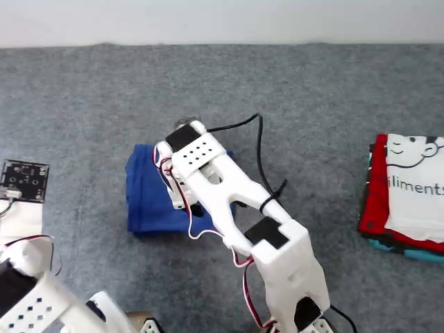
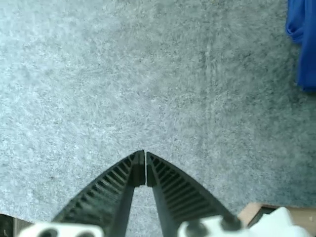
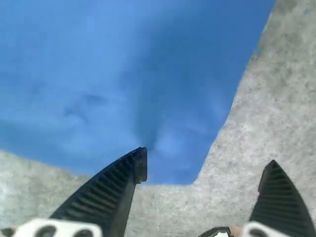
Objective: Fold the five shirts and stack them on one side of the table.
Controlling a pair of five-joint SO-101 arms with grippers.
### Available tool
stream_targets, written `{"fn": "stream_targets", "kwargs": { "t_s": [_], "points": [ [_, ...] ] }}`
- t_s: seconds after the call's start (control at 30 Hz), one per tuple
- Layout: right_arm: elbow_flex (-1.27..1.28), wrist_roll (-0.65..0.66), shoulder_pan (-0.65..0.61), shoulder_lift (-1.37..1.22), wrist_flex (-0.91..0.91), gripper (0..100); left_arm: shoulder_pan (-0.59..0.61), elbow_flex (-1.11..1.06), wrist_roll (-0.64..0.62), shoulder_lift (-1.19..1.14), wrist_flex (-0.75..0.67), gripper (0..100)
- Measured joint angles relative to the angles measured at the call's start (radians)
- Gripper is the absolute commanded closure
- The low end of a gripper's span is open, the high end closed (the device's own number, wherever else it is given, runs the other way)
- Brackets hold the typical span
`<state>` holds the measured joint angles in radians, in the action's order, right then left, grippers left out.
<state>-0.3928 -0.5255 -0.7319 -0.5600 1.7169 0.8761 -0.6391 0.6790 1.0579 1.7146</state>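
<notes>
Closest to the lens on my right wrist, my right fingers (image 3: 118,187) stand wide apart and hold nothing. One tip is over the near hem of the folded blue shirt (image 3: 98,74) and the other over bare grey tabletop (image 1: 312,104), so the shirt's corner sits in the gap between them. The shirt lies ahead of and below these fingers, in the middle of the tabletop, and the stack (image 1: 409,194) of folded shirts (red, white and teal, as far as I can tell) waits well apart at the right edge. My left fingers (image 2: 123,187) are pressed together and empty over bare carpet, with the shirt off to one side. I judge my right arm the nearer one to carry the shirt across.
</notes>
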Motion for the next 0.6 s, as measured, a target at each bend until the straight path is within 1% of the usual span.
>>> {"fn": "stream_targets", "kwargs": {
  "t_s": [0.27,0.4,0.47,0.53,0.6],
  "points": [
    [0.000,0.000,-0.002,-0.143,-0.117,63.8,0.000,-0.015,0.000,0.000,-0.002,98],
    [-0.008,0.000,-0.003,-0.178,-0.137,64.4,0.000,-0.015,0.000,0.000,-0.002,98],
    [-0.017,-0.002,-0.003,-0.196,-0.137,69.5,0.000,-0.015,0.000,0.000,-0.002,98],
    [-0.017,-0.002,-0.003,-0.204,-0.137,79.4,0.000,-0.015,0.000,0.000,-0.002,98],
    [-0.017,-0.002,-0.003,-0.204,-0.137,91.7,0.000,-0.015,0.000,0.000,-0.008,98]
  ]
}}
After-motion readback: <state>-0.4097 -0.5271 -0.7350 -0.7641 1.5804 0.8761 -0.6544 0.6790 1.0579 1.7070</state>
